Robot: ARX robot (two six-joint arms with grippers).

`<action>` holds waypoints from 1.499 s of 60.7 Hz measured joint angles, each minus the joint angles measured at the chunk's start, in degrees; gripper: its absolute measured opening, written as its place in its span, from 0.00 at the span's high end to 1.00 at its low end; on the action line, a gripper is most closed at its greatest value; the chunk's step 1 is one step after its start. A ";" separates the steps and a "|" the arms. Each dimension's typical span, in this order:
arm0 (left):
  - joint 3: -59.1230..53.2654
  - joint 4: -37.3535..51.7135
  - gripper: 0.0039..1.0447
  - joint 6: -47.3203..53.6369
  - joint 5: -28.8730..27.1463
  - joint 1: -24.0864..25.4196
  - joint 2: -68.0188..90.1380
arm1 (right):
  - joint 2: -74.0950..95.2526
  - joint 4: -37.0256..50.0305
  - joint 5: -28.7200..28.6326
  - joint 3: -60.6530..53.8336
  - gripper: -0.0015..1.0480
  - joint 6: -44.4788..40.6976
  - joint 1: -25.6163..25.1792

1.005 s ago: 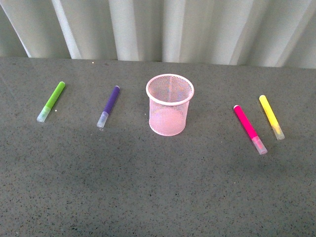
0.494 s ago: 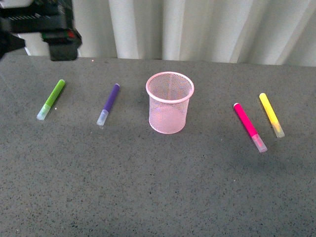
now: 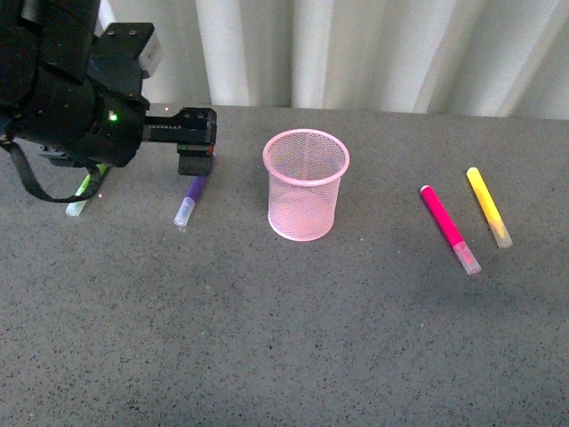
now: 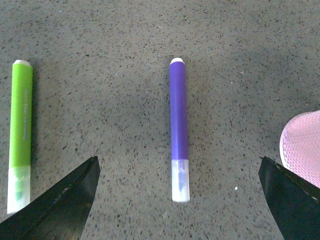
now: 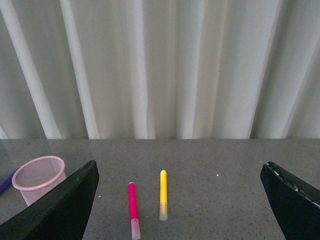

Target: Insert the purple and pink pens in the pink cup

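The purple pen (image 3: 188,204) lies left of the pink cup (image 3: 306,185), and its far end is hidden under my left gripper (image 3: 196,144). In the left wrist view the purple pen (image 4: 178,120) lies lengthwise between the wide-open jaws of the left gripper (image 4: 178,167), apart from both, its frosted cap nearest the camera. The pink cup (image 4: 303,149) shows at the edge of that view. The pink pen (image 3: 449,229) lies right of the cup. My right gripper (image 5: 180,170) is open and raised, far from the pink pen (image 5: 132,206) and the pink cup (image 5: 38,178).
A lime green marker (image 3: 78,201) lies left of the purple pen, partly behind the left arm, and shows in the left wrist view as the green marker (image 4: 20,132). A yellow marker (image 3: 489,208) lies right of the pink pen. A white curtain (image 3: 373,53) hangs behind the grey table (image 3: 284,338).
The left arm came into the front view from the upper left and moved right and down until its gripper hangs over the purple pen. The pens and the cup have not moved.
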 joint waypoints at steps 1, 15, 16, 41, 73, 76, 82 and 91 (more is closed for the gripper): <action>0.50 -0.17 0.06 0.22 -0.11 0.00 0.42 | 0.00 0.00 0.00 0.00 0.07 0.00 0.00; 10.45 -5.46 0.06 3.48 -0.37 0.24 9.29 | 0.00 0.00 0.00 0.00 0.07 0.00 0.00; 10.91 -5.60 0.06 3.56 -0.48 0.26 9.73 | 0.00 0.00 0.00 0.00 0.07 0.00 0.00; 24.44 -9.60 0.06 5.95 -0.96 1.05 20.00 | 0.00 0.00 0.00 0.00 0.07 0.00 0.00; 30.32 -11.30 0.46 8.11 -1.70 -0.44 23.80 | 0.00 0.00 0.00 0.00 0.07 0.00 0.00; 30.32 -11.19 0.53 8.13 -1.64 -0.52 23.87 | 0.00 0.00 0.00 0.00 0.07 0.00 0.00; 30.32 -10.95 0.66 8.31 -1.77 -0.66 23.93 | 0.00 0.00 0.00 0.00 0.07 0.00 0.00; 30.27 -10.60 0.86 8.63 -2.75 -0.50 23.98 | 0.00 0.00 0.00 0.00 0.07 0.00 0.00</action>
